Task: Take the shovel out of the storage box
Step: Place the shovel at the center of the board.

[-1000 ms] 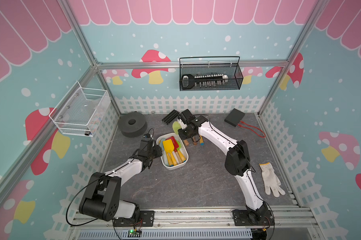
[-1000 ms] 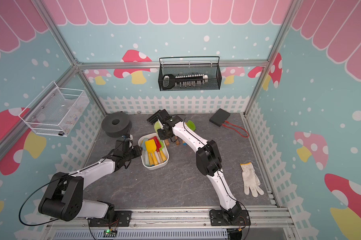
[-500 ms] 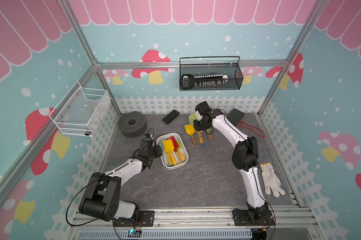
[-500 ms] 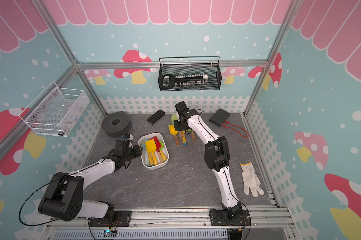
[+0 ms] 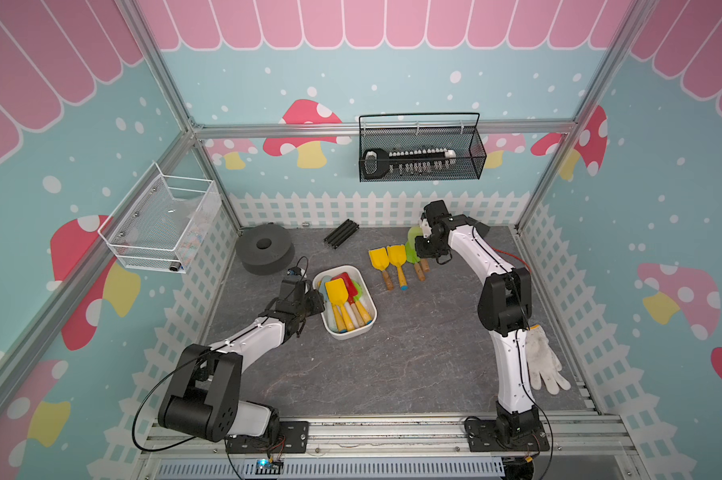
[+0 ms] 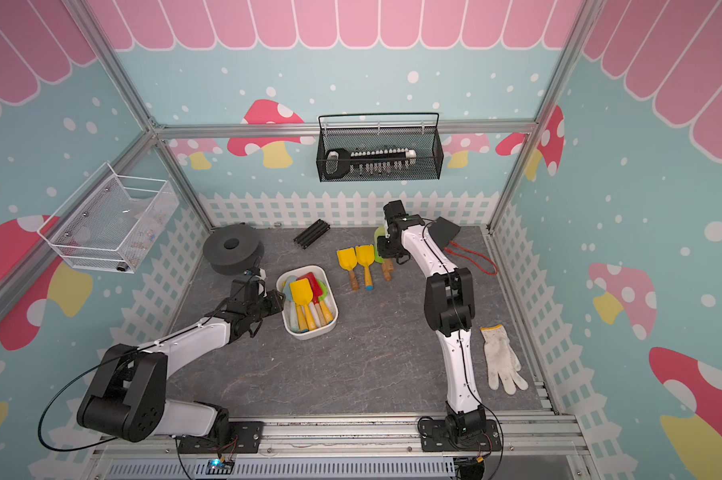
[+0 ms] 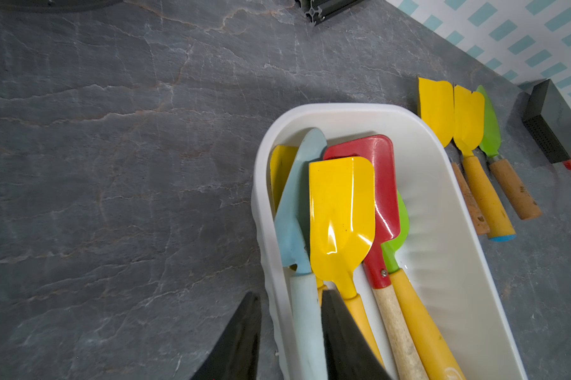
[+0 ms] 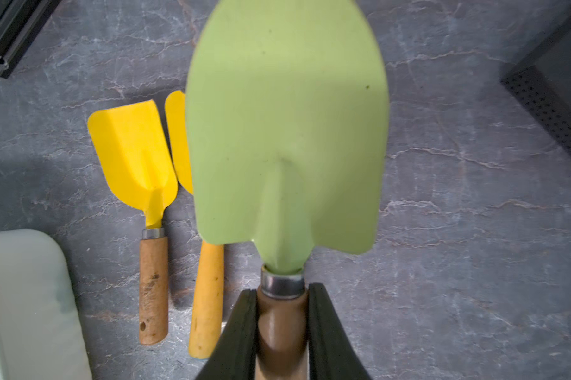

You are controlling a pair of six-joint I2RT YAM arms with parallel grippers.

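The storage box (image 5: pixel 351 335) (image 6: pixel 309 335) is a shallow white tub left of the table's middle. It holds several shovels: yellow (image 7: pixel 340 210), red (image 7: pixel 376 171), light blue (image 7: pixel 297 197) and green (image 7: pixel 399 230). My left gripper (image 7: pixel 290 296) (image 5: pixel 314 300) is part open across the box's left wall, one finger outside and one inside, with the light blue handle also between them. My right gripper (image 8: pixel 282 296) (image 5: pixel 428 248) is shut on the wooden handle of a pale green shovel (image 8: pixel 287 131) (image 5: pixel 413 235). It holds this shovel above the table at the back right, well away from the box.
Two yellow shovels (image 5: pixel 379 259) (image 5: pixel 396 257) and a bright green one (image 7: pixel 489 131) lie in a row under the held shovel. Around stand a black foam ring (image 5: pixel 263 249), a black bar (image 5: pixel 341 233), a black box (image 5: pixel 478 226) with red cable, and a white glove (image 5: pixel 544 361).
My right arm has carried the pale green shovel rightward from beside the box's far end to over the row of laid shovels. The left arm and box have not moved.
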